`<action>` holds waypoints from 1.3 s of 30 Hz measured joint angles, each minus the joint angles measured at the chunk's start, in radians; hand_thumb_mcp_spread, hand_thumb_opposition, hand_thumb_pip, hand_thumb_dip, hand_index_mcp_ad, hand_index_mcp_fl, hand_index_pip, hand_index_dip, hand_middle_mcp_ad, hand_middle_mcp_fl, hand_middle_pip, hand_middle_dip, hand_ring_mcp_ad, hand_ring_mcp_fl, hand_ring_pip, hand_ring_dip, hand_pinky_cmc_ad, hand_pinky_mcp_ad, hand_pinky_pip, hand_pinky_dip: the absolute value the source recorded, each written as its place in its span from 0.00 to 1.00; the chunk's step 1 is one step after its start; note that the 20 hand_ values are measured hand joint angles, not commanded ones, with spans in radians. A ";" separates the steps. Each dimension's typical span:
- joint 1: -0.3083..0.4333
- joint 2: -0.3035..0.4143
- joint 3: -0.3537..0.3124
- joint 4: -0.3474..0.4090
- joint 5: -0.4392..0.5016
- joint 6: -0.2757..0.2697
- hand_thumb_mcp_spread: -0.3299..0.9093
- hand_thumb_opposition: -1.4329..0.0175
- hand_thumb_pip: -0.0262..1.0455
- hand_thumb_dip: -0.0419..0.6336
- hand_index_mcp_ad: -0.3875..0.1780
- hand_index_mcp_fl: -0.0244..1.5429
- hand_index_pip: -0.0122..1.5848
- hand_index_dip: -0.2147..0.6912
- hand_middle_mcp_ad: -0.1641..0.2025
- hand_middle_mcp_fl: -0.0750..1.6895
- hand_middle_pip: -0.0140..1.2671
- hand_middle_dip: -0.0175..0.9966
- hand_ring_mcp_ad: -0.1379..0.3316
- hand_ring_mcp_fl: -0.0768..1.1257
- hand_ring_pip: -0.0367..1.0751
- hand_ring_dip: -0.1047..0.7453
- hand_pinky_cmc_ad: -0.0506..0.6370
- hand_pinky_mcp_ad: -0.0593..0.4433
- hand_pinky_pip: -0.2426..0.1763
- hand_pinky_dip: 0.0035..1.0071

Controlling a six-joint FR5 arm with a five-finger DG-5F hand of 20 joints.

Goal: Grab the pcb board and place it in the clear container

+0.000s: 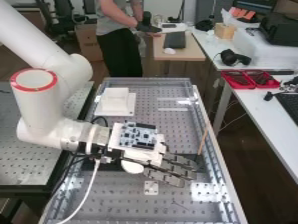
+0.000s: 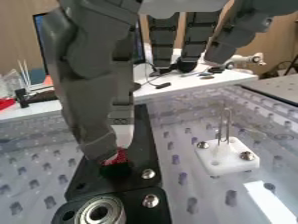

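Hand: over the perforated desk, fingers bent down, so mostly closed; cannot tell whether any tip touches the small piece under it.
Circuit board: flat over the pale back of the hand in the high view, its populated face up; cannot tell whether it is fixed there.
Red-and-dark piece: at the black plate, right by a downward-pointing fingertip; too hidden to name.
Black plate: on the desk below the hand, with screw heads along it.
Metal bearing: on the black plate, near the red-and-dark piece.
White block: beside the black plate, apart from it, screwed down, with thin metal pins standing upright, an obstacle at that side.
White square holder: on the desk, beyond the hand toward the far end.
Brown stick: slanting by the desk's long rail, past the fingers.
White cable: running from the arm across the near part of the desk.
Red trays: on the white side desk, well apart from the hand.
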 joint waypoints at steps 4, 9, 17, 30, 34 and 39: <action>-0.001 -0.003 0.002 -0.001 -0.004 0.000 0.82 0.39 0.38 0.35 0.37 0.45 0.73 0.51 0.65 0.07 0.11 0.13 0.54 0.09 0.11 0.06 0.50 0.32 0.43 0.18; -0.002 -0.004 0.003 0.001 -0.010 0.004 0.79 0.38 0.36 0.34 0.37 0.40 0.68 0.50 0.65 0.06 0.11 0.13 0.54 0.09 0.11 0.06 0.53 0.32 0.43 0.18; -0.003 0.004 0.000 0.006 -0.012 0.008 0.78 0.39 0.35 0.34 0.37 0.35 0.63 0.47 0.65 0.06 0.11 0.14 0.54 0.11 0.11 0.06 0.53 0.32 0.43 0.18; -0.003 0.014 -0.025 0.023 0.000 0.012 0.76 0.40 0.35 0.34 0.37 0.34 0.63 0.46 0.61 0.06 0.11 0.14 0.54 0.11 0.11 0.06 0.53 0.32 0.43 0.18; -0.003 0.011 -0.029 0.031 0.005 0.013 0.76 0.40 0.35 0.36 0.37 0.35 0.63 0.46 0.61 0.06 0.11 0.14 0.54 0.10 0.11 0.06 0.53 0.31 0.43 0.18; -0.004 0.006 -0.029 0.032 0.007 0.010 0.76 0.40 0.35 0.36 0.37 0.36 0.63 0.45 0.61 0.07 0.11 0.14 0.53 0.10 0.11 0.06 0.55 0.31 0.43 0.18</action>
